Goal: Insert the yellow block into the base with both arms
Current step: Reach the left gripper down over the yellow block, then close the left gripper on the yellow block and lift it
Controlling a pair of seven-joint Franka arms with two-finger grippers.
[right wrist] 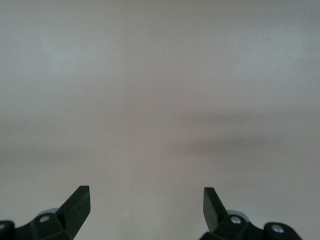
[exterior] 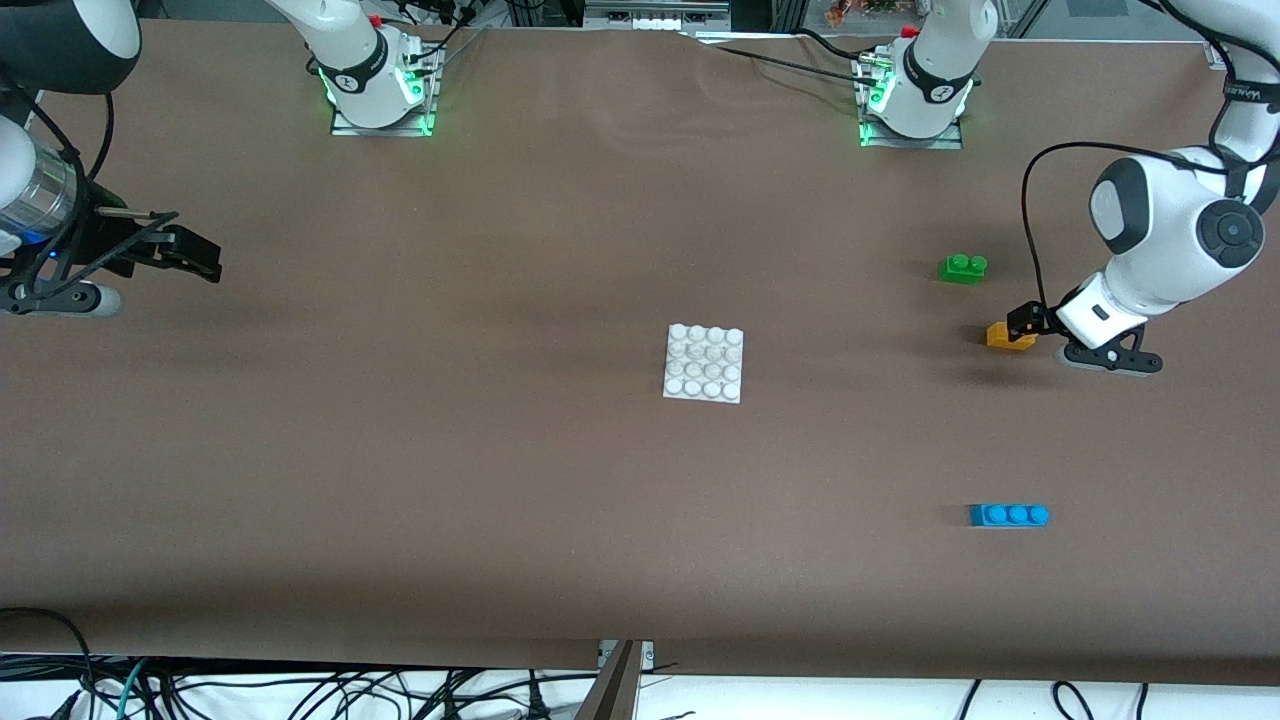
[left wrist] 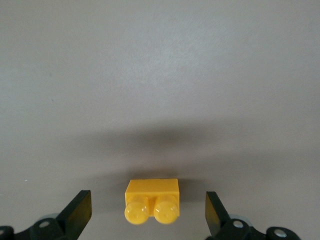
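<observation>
- The table is a wide, flat surface under a matte brown covering.
- The right gripper waits over the right arm's end of the table, its black jaws spread with nothing between them.
- The left gripper hangs low over the yellow block, jaws spread either side of it without touching.
- The base is a flat white square plate with a four-by-four grid of round studs, mid-table.
- The blue brick, three studs long, lies nearest the front camera.
- The green brick sits farther from the front camera than the yellow block.
- The yellow block is glossy plastic with two round studs; it lies tipped on its side toward the left arm's end, its long axis across the gap between the jaws.
</observation>
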